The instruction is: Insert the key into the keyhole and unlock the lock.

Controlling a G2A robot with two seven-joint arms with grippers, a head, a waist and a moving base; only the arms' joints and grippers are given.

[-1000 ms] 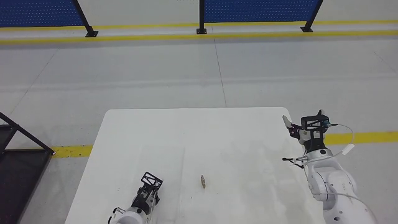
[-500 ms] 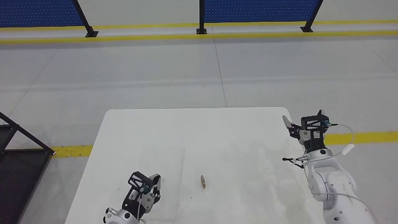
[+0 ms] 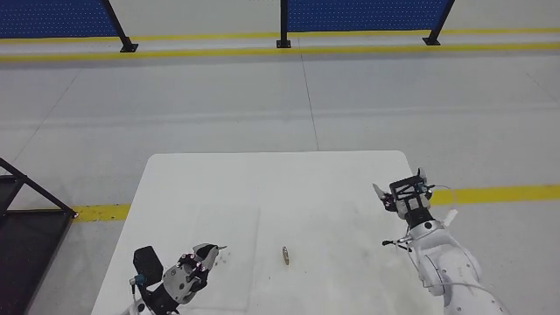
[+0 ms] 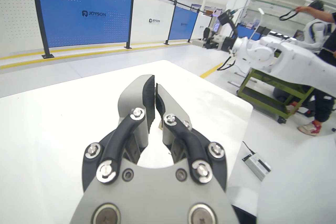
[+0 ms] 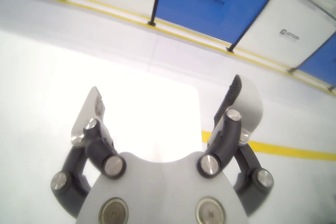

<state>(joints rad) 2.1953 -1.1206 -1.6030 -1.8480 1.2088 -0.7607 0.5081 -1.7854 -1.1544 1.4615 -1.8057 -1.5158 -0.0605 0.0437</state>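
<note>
A small brass-coloured item point(image 3: 284, 256) lies on the white table point(image 3: 262, 184), near the front middle; I cannot tell whether it is the key or the lock. My left gripper point(image 3: 212, 252) hovers at the front left, a short way left of that item and pointing toward it. In the left wrist view the left gripper point(image 4: 155, 87) is shut, and the top view shows something thin sticking out from its fingertips. My right gripper point(image 3: 391, 194) hovers at the table's right edge. In the right wrist view the right gripper point(image 5: 168, 96) is open wide and empty.
A black frame point(image 3: 22, 201) stands on the floor left of the table. Yellow floor lines and a blue-and-white fence point(image 3: 280, 0) lie beyond. In the left wrist view a green cart point(image 4: 265, 93) and a small grey box point(image 4: 256, 162) are past the table's right side.
My left arm has swung out to the left, and its gripper now points right toward the brass item. My right gripper has shifted left and nearer, onto the table's right edge.
</note>
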